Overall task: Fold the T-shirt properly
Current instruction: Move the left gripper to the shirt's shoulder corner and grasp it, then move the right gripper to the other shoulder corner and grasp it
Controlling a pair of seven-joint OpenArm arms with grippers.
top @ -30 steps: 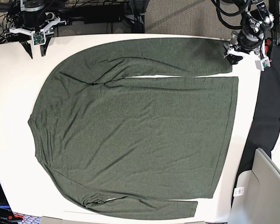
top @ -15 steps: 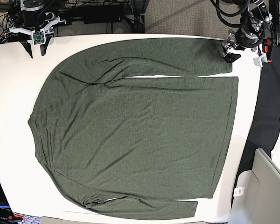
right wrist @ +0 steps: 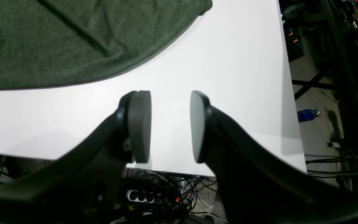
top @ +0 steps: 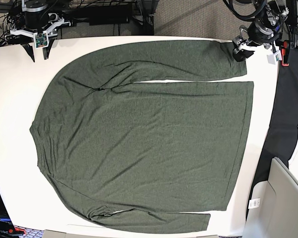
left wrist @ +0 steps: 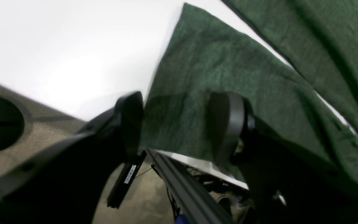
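Across the middle of the white table (top: 10, 99) in the base view the T-shirt (top: 144, 139) lies spread flat, collar toward the frame's left, one long sleeve along the top edge and the other along the bottom. That flat spread suits a fold that has not yet begun.

At the upper right the left gripper (top: 237, 52) sits at the cuff of the top sleeve, probably lined up to take that end. At the upper left the right gripper (top: 37, 51) hangs over bare table beside the shoulder, apart from the cloth.

The left wrist view adds what the overhead one hides: its jaws stand wide, one finger over the table edge, the other over green fabric, with the cuff's corner between them and nothing pinched. The right wrist view shows jaws parted and empty, only white tabletop between them, the shirt's curved edge well up in the frame.
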